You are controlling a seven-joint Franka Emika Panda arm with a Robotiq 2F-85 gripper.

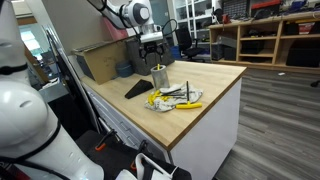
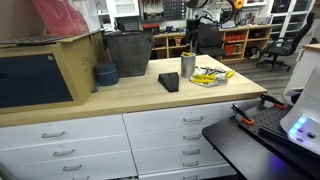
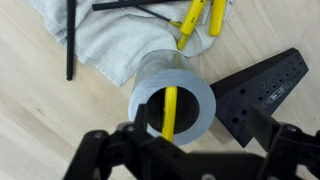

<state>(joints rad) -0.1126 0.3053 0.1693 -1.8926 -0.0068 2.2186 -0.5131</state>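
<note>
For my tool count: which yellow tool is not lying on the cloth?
The yellow tool standing inside the grey cup; the other yellow tools lie flat on the white cloth beside it.

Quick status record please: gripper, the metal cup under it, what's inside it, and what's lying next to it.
gripper: directly over the cup, jaws open, nothing held
metal cup: upright on the wooden counter
inside cup: one yellow-handled tool, standing
beside cup: black wedge block, white cloth
on cloth: loose yellow tools, black rods
</note>
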